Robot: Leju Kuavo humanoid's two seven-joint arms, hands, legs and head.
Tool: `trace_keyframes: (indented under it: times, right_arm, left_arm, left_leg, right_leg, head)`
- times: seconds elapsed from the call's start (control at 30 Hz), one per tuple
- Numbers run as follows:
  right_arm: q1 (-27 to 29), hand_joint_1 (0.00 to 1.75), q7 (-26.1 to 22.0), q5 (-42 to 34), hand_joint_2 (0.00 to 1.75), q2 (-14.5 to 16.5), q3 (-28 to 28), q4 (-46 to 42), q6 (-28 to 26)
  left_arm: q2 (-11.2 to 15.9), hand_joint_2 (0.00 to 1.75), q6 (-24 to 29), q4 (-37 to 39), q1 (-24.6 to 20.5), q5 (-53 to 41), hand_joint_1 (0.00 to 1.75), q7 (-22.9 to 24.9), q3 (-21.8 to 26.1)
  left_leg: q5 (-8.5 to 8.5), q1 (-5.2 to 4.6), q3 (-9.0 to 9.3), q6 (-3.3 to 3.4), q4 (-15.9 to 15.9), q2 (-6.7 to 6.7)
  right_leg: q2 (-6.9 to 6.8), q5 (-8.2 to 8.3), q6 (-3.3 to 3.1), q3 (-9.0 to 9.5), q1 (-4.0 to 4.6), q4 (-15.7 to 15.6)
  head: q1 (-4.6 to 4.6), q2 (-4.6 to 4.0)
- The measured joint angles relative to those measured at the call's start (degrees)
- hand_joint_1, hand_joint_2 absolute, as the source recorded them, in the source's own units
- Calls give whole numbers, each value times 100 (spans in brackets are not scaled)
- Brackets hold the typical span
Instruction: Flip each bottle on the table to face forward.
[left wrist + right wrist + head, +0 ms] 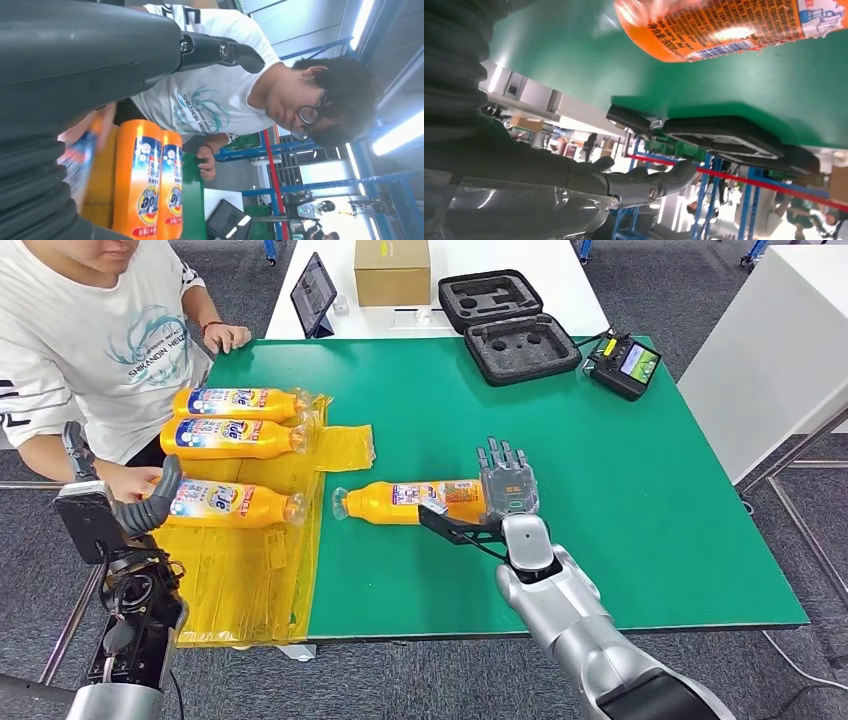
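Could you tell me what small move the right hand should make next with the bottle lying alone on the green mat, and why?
Probably lower the open right hand towards the lone bottle. The fingers are spread above the bottle's base end, apparently not yet gripping it, and the fine print with the barcode faces up, so it likely needs rolling over.

The head view is bright and evenly lit from overhead, sharp across the green table (620, 490), with only soft, short shadows under the lone bottle (410, 502) and the right hand (507, 488). In the left wrist view, ceiling strip lights (400, 137) blow out to white, and the nearest bottle label (80, 160) is smeared by blur. In the right wrist view, glare spots sit on the orange bottle (734, 25), and the background behind the table is hazy and overexposed.
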Motion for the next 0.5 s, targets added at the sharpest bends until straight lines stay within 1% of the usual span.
trace_keyframes:
  times: [0.1,0.27,0.33,0.5]
  right_arm:
    - [-152,0,-248,-203,175,39,-49,202,141]
    - [-505,0,-1185,-996,175,222,-255,614,620]
    - [-636,0,-1329,-1110,175,293,-310,749,720]
    - [-783,0,-1384,-1150,175,380,-396,939,764]
  left_arm:
    - [-19,175,3,-24,0,5,0,0,-63]
    - [-41,175,-46,-23,-18,-5,0,0,-188]
    - [-50,175,-56,-23,-28,-10,0,0,-230]
    - [-55,175,-60,-23,-39,-12,0,0,-268]
  left_leg:
    - [0,1,-1,0,0,-1]
    - [1,0,-1,0,0,0]
    - [1,0,-1,0,0,-1]
    - [0,-1,-3,0,0,-2]
  right_leg:
    - [0,0,0,-1,1,0]
    - [2,0,0,-3,0,1]
    - [1,0,0,-3,0,1]
    - [1,0,0,-3,0,1]
  head:
    - [1,0]
    - [0,0]
    - [0,0]
    - [0,0]
